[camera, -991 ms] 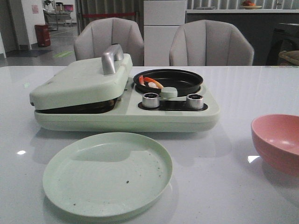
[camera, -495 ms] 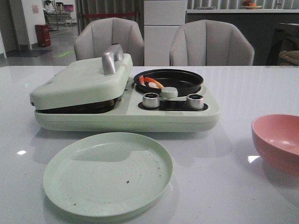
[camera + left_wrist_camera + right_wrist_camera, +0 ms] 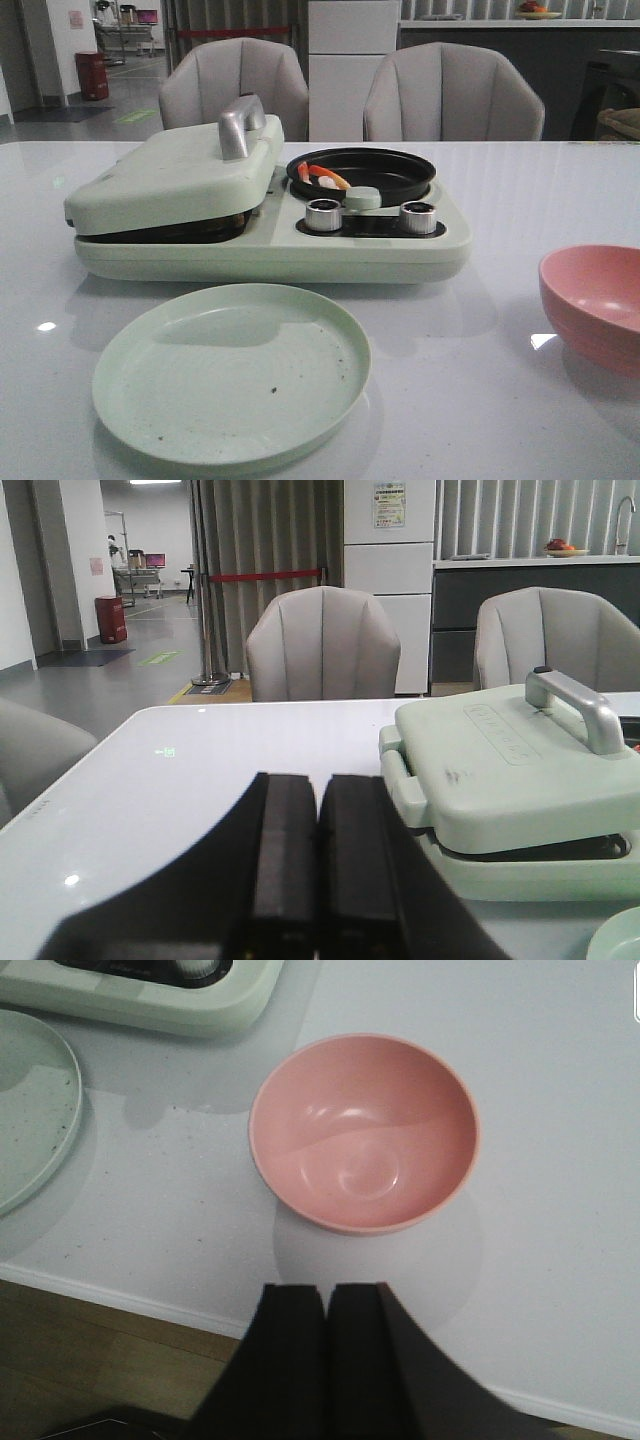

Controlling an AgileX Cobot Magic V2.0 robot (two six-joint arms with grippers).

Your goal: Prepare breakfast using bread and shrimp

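The orange-red and white shrimp (image 3: pixel 322 177) lies in the black round pan (image 3: pixel 385 172) of the pale green breakfast maker (image 3: pixel 270 245). Its sandwich lid (image 3: pixel 175 180) with a silver handle (image 3: pixel 240 125) is down; the lid also shows in the left wrist view (image 3: pixel 510 770). The bread is hidden. My left gripper (image 3: pixel 320 785) is shut and empty, low over the table to the left of the maker. My right gripper (image 3: pixel 327 1290) is shut and empty, near the table's front edge, just short of the pink bowl (image 3: pixel 362 1130). Neither gripper shows in the front view.
A pale green plate (image 3: pixel 230 370) with crumbs lies in front of the maker; its edge shows in the right wrist view (image 3: pixel 35 1110). The pink bowl (image 3: pixel 592 305) stands at the front right. Two knobs (image 3: pixel 322 215) are on the maker. Two grey chairs (image 3: pixel 450 95) stand behind the table.
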